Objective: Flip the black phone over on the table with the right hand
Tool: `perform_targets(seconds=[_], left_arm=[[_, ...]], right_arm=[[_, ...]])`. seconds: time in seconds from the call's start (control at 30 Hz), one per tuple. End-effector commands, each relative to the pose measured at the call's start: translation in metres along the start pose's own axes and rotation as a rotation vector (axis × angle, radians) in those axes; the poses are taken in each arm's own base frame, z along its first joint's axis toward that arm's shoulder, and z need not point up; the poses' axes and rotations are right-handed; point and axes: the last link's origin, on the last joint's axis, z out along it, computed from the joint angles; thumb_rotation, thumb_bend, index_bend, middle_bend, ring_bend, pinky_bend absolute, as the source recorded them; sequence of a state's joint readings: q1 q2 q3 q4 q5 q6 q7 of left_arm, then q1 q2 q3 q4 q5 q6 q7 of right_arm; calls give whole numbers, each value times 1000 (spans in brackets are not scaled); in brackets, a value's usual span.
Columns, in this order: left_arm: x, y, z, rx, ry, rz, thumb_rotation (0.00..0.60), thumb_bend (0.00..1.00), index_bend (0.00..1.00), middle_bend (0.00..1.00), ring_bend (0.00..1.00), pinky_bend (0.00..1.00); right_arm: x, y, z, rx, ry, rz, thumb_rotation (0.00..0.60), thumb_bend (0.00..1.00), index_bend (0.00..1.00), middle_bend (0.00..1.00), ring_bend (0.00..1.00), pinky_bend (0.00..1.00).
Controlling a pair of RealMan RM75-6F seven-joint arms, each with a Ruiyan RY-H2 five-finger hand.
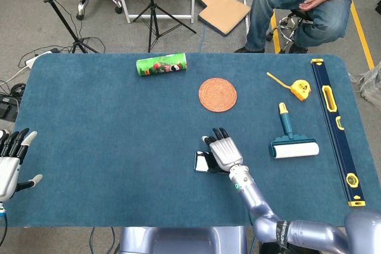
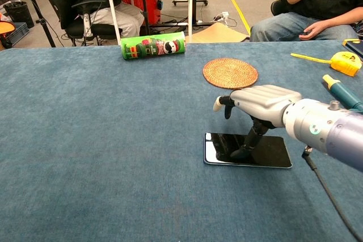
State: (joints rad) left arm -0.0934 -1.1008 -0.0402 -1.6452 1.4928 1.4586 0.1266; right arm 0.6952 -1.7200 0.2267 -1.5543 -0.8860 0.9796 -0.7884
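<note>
The black phone (image 2: 271, 152) lies flat, glossy side up, on the blue table (image 2: 113, 140), near the front centre. My right hand (image 2: 259, 103) hovers palm down over the phone's left half, fingers stretched out and close together. Its thumb (image 2: 248, 143) reaches down and appears to touch the screen. In the head view the right hand (image 1: 223, 150) covers most of the phone (image 1: 202, 162), leaving only its left end showing. My left hand (image 1: 11, 164) stays at the table's left edge, fingers spread, holding nothing.
A green snack can (image 2: 153, 46) lies at the back. A round woven coaster (image 2: 230, 73) sits just beyond the phone. To the right are a lint roller (image 1: 292, 141), a yellow tape measure (image 1: 299, 89) and a long blue level (image 1: 333, 123). A person sits behind the table.
</note>
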Motion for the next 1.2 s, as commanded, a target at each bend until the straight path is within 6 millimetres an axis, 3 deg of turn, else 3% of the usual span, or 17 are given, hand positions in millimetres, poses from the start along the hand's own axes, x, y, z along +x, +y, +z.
perform_targets(seconds=[0.03, 0.5, 0.83, 1.2], left_arm=[[-1, 2, 1, -2, -3, 2, 600, 0, 0, 0, 0, 0], [-2, 5, 0, -8, -5, 7, 600, 0, 0, 0, 0, 0], [-3, 5, 0, -6, -10, 10, 600, 0, 0, 0, 0, 0], [-3, 4, 0, -4, -10, 8, 600, 0, 0, 0, 0, 0]], right_arm=[[-7, -8, 0, -17, -19, -22, 600, 0, 203, 260, 0, 0], [-8, -22, -12, 1, -26, -29, 600, 0, 203, 265, 0, 0], [-15, -31, -9, 36, 10, -91, 600, 0, 209, 275, 0, 0], [-27, -25, -5, 10, 1, -162, 600, 0, 259, 321, 0, 0]])
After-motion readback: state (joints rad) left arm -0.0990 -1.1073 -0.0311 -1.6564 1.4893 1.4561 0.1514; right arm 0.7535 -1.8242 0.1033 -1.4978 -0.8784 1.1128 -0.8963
